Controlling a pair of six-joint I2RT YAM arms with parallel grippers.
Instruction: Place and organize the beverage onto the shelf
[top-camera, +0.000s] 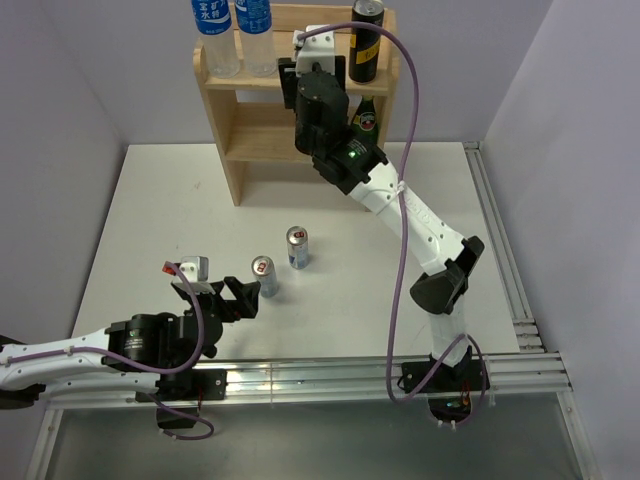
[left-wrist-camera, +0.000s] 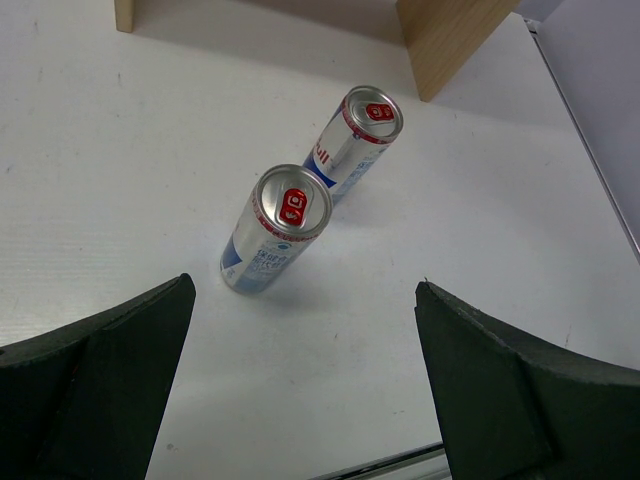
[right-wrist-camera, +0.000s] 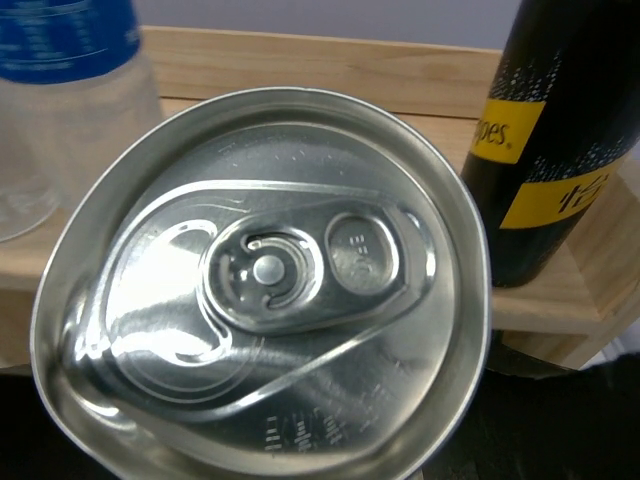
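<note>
Now the right gripper (top-camera: 318, 68) clamps a silver-topped can (right-wrist-camera: 265, 280) at the top tier of the shelf (top-camera: 262, 140).
On that tier stand a black-and-gold can (top-camera: 366, 45) and two water bottles (top-camera: 217, 35) (top-camera: 255, 30); the left gripper (left-wrist-camera: 303, 300) is spread wide, with two slim cans (left-wrist-camera: 278, 228) (left-wrist-camera: 357, 140) upright in front of the shelf.

left pincer (top-camera: 243, 298) wide open and low, right pincer (top-camera: 308, 72) raised on outstretched arm
</note>
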